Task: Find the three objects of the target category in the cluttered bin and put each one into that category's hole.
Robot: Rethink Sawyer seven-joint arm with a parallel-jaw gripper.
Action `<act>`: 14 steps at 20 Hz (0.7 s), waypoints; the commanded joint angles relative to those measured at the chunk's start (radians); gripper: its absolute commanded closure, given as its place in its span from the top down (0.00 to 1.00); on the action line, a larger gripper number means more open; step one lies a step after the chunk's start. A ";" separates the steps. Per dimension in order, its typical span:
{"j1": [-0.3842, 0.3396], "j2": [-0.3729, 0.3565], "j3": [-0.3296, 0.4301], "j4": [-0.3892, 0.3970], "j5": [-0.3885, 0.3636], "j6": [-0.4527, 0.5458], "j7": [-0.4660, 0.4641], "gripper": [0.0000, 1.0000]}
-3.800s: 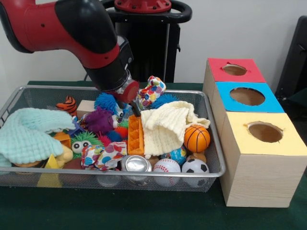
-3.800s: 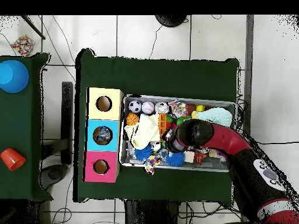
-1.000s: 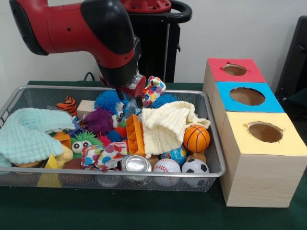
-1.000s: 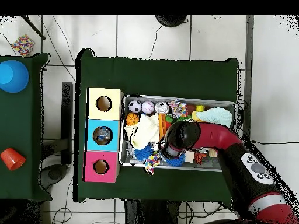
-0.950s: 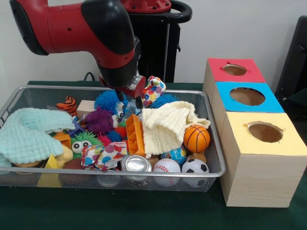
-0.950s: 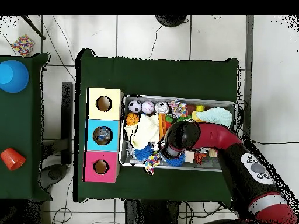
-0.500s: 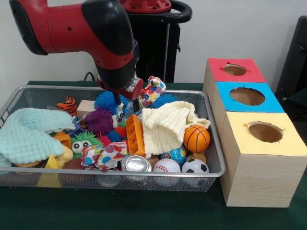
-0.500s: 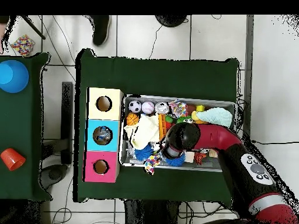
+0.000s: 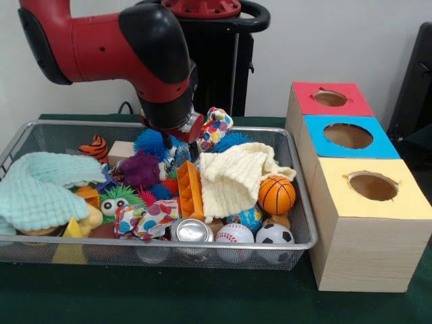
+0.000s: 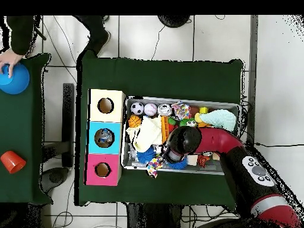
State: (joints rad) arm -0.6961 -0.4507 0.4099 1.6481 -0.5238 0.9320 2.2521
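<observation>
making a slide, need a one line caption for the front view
Sawyer arm lowers its gripper among spiky toys at the back of a cluttered wire bin, beside a three-hole sorting box.

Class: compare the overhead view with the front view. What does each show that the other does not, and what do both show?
Only overhead: a person's hand on a blue cup, and an orange cup. Only front: the wall behind the bin. Both: the wire mesh bin, the orange basketball and the red, blue and yellow-topped hole boxes.
</observation>
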 commanded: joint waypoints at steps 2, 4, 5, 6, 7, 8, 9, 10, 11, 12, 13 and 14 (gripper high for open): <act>-0.013 0.079 0.013 0.000 0.001 -0.040 -0.094 1.00; -0.015 0.093 0.015 0.005 0.003 -0.056 -0.089 1.00; -0.015 0.095 0.016 0.007 0.002 -0.060 -0.087 1.00; -0.016 0.096 0.016 0.009 0.002 -0.064 -0.086 1.00; -0.013 0.095 0.015 0.010 0.003 -0.064 -0.084 1.00; -0.013 0.092 0.014 0.014 0.002 -0.066 -0.082 1.00; -0.012 0.092 0.014 0.015 0.003 -0.066 -0.082 1.00; -0.014 0.091 0.013 0.016 0.003 -0.065 -0.085 1.00; -0.013 0.095 0.013 0.014 0.003 -0.064 -0.085 1.00; -0.014 0.101 0.013 0.013 0.001 -0.066 -0.088 1.00; -0.014 0.111 0.013 0.008 0.000 -0.067 -0.089 1.00; -0.015 0.122 0.011 0.001 -0.005 -0.071 -0.094 1.00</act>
State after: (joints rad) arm -0.6969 -0.4276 0.4102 1.6475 -0.5162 0.9318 2.2521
